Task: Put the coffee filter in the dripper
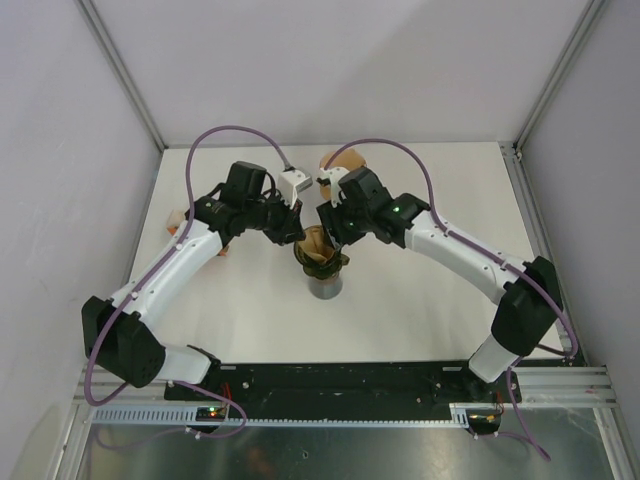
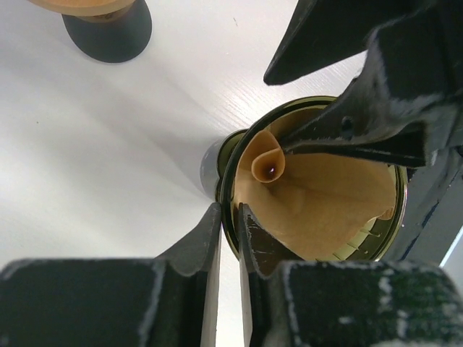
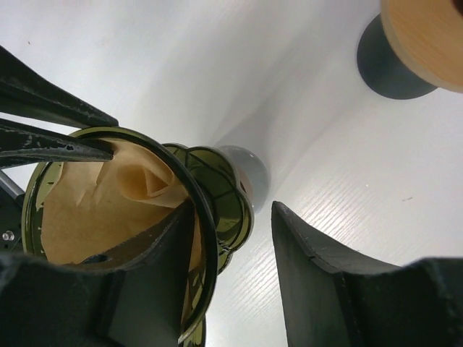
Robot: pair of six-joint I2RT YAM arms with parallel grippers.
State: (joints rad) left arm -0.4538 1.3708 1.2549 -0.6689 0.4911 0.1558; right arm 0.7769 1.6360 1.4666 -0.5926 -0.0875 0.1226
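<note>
Filter: a brown paper coffee filter (image 2: 325, 202) sits inside the dripper (image 2: 228, 177), mouth up and point down.
Filter axis: the cone's long axis runs roughly upright, in line with the dripper's own.
Filter shape: it is not spread flat against the wall; one edge is curled inward into a small roll on the side nearest the left gripper.
Dripper: olive green and see-through, standing upright on a grey cup (image 2: 208, 170) in the middle of the white bench (image 2: 108, 159).
Left gripper (image 2: 230, 210): closed on the dripper's rim, one finger outside the wall and the other inside, against the filter's edge.
Right gripper (image 3: 235, 210): jaws apart, astride the opposite side of the rim; the inner finger lies over the filter, while the outer finger stands clear of the dripper.
Arms: in the top view both reach in from either side and meet over the dripper.
Nearby: a tan disc on a dark round base (image 3: 391, 65) stands apart from the dripper.
</note>
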